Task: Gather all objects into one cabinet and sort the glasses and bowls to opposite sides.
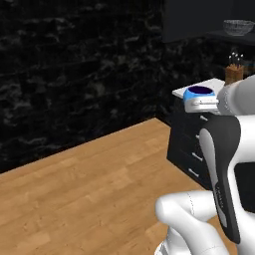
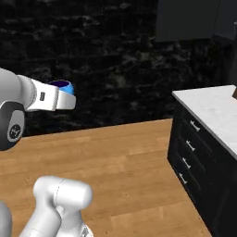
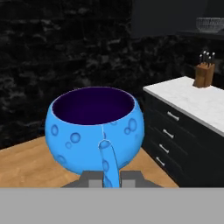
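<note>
Blue cup [image 3: 94, 129] comes first: it sits low in the middle of the hand view, right side up, with a dark inside and little bubbles on its skin. The gripper [image 3: 108, 177] is closed on its handle at the bottom of that view, so the cup is held up in the air, over the wooden floor [image 1: 84, 184]. In the left base view the blue cup [image 1: 198, 92] peeks out at the right, at the end of the white arm. In the right base view it shows at the left edge.

The mesh bowl [image 1: 238, 27] already rests on the dark shelf of the cabinet [image 1: 199, 20], in the upper right corner of the left base view. So one thing looks put away. The blue cup is on its way but is still well apart from the cabinet. I cannot see a red cup or an orange cup, so I cannot say if they are done.

The knife block [image 3: 204, 74] stands on the white counter [image 3: 197, 100] at the right. It is not part of the job.
</note>
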Tool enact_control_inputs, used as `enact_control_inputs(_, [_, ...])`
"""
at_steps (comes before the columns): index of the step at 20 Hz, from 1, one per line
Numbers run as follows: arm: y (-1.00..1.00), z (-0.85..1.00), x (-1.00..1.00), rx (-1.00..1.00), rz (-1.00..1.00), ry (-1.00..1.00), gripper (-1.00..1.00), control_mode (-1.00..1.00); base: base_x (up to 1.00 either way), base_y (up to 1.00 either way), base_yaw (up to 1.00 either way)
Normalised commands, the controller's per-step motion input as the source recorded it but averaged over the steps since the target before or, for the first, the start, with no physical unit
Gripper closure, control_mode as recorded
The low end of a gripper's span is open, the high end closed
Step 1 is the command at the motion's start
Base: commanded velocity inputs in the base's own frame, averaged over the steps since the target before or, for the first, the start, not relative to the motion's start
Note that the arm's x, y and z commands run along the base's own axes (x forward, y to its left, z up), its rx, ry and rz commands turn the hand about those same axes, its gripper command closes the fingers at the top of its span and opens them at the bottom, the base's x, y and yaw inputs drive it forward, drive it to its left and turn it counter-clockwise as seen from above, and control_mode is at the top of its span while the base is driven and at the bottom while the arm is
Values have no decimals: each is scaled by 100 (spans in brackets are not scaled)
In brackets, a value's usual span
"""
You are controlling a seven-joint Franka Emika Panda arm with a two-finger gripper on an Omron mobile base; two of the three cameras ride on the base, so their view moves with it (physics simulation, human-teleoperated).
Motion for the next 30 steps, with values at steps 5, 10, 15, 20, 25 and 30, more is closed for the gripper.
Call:
enact_control_inputs(5, [0,0,0,0,0,0,100,100,79,13,-58])
enact_control_inputs(10, [0,0,0,0,0,0,100,100,87,27,-56])
enact_control_inputs(15, [0,0,0,0,0,0,100,100,89,29,-55])
enact_control_inputs(20, [0,0,0,0,0,0,100,100,84,17,-57])
enact_control_inputs(25, [0,0,0,0,0,0,100,100,79,15,-59])
enact_control_inputs(30, [0,0,0,0,0,0,100,100,80,23,-55])
